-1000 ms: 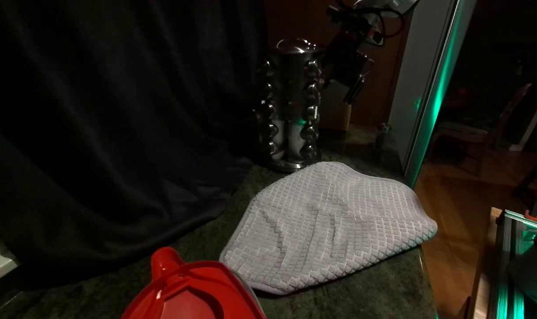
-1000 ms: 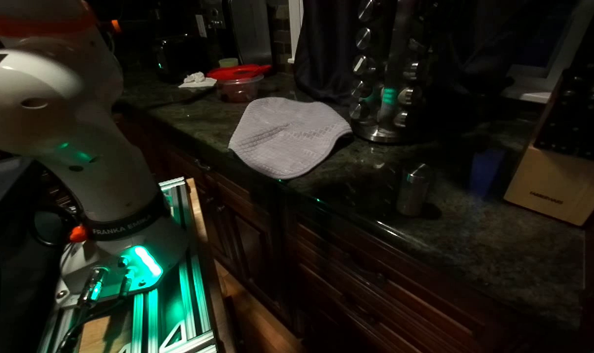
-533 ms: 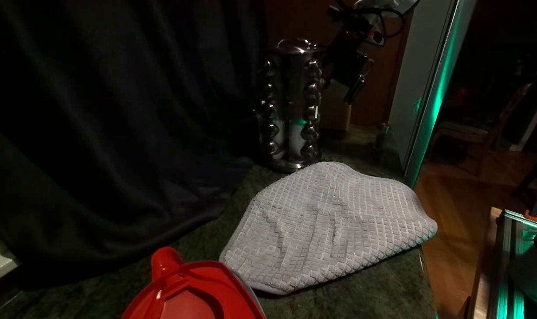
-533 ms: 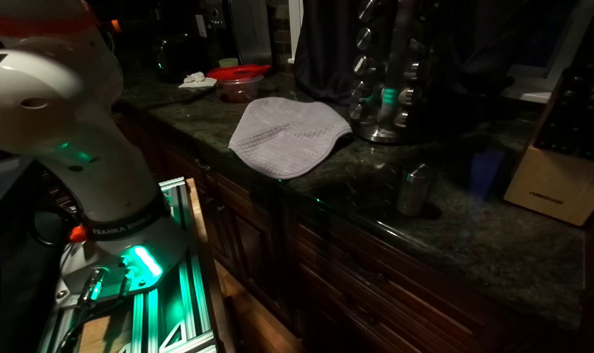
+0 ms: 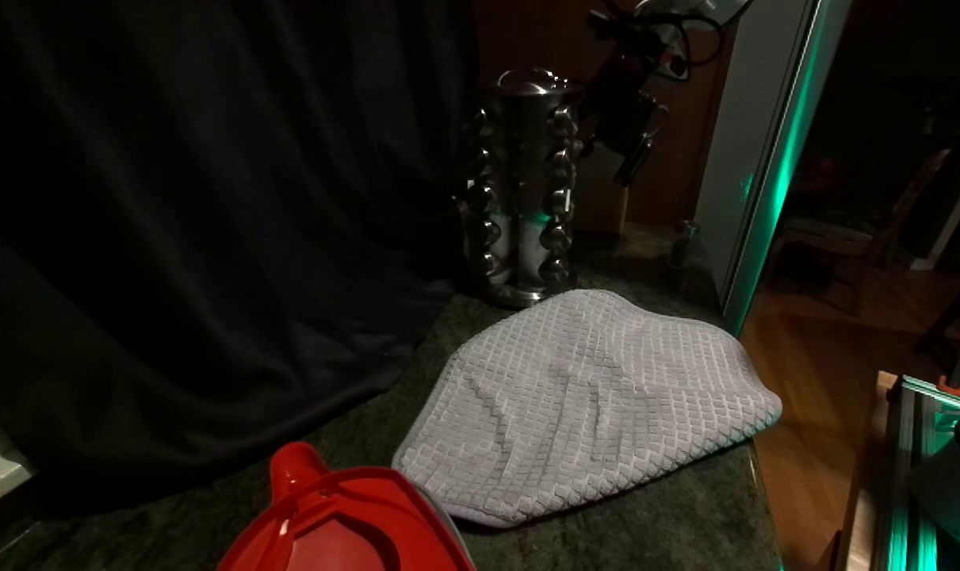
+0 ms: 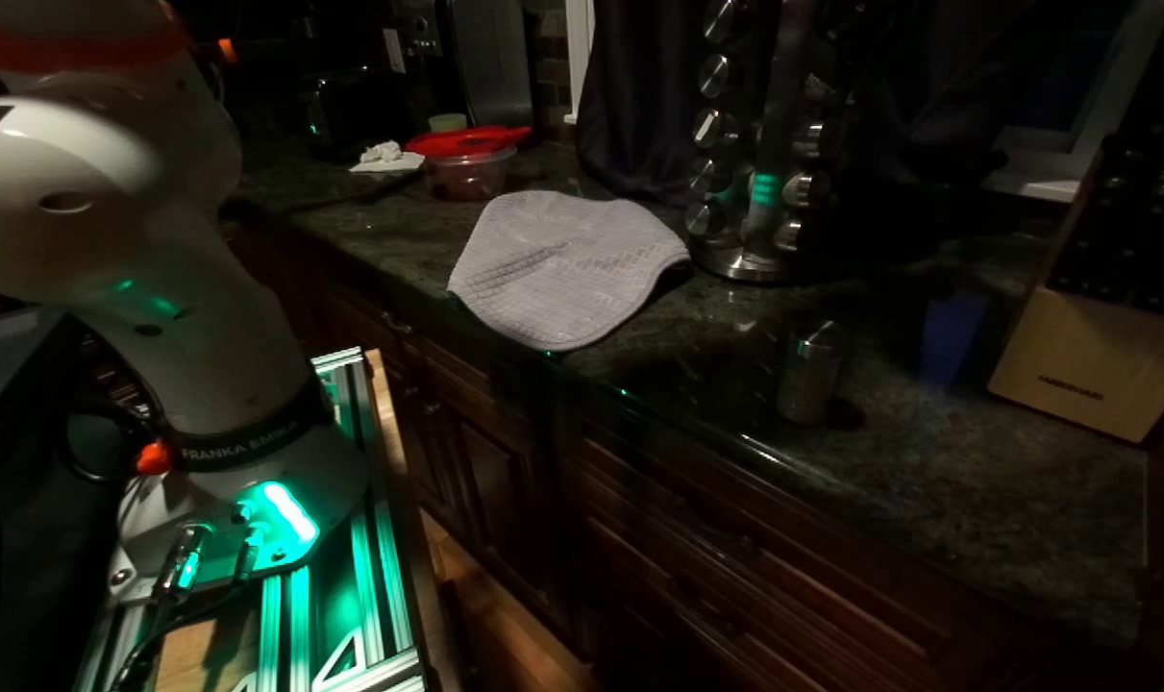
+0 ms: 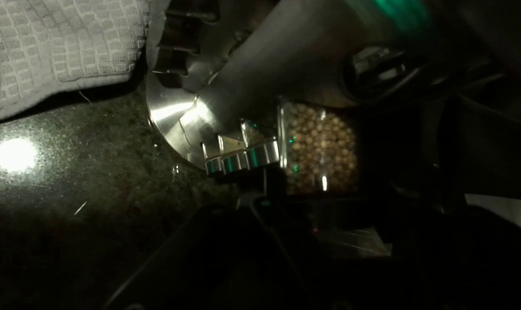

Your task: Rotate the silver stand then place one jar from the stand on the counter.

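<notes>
- At the centre of the wrist view, the seed-filled jar (image 7: 322,148) shows a clear wall packed with round tan seeds; it sits at the side of the chrome spice carousel (image 5: 521,190), though I cannot tell whether it is fully seated.
- In an exterior view, the carousel stands upright at the upper middle of the frame, on the desk (image 5: 662,519), with the grey waffle-weave cloth (image 5: 590,404) just beside its base.
- The fingers (image 7: 260,206) show at the bottom of the wrist view, just beside the jar; it is too dark there to tell whether they are apart or clamped on it.
- The jar should handle as light, rigid and slick, probably glass or hard plastic; loose seeds may shift its balance.
- Neighbouring silver lids (image 7: 243,160) face outward, so a square hold across the jar's lid end, drawn straight out, looks best.
- The stone-like desk could chip it; a gentle, level set-down seems wise.
- The carousel is likely heavier, polished, and easily spun by a sideways nudge.
</notes>
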`<state>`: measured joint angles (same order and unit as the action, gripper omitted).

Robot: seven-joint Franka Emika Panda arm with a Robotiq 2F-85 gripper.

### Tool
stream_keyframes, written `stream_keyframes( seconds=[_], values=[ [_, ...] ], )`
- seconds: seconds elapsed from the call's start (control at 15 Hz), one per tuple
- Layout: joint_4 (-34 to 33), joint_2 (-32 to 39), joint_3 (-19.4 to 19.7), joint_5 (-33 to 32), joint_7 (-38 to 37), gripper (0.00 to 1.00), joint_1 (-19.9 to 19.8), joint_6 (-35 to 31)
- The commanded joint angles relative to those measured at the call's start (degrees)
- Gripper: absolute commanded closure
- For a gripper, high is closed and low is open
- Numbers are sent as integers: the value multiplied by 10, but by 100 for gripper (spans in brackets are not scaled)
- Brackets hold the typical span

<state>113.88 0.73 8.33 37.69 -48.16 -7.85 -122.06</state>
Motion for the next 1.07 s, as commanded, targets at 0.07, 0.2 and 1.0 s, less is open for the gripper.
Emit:
stream_keyframes(
  seconds=[0.07,0.2,1.0],
  values=[
    [-4,-13,3,-34,15,75,-4,-23],
    [-3,-14,2,-37,13,75,-4,-26],
    [9,-23,6,-25,-27,75,-9,-20]
  ],
)
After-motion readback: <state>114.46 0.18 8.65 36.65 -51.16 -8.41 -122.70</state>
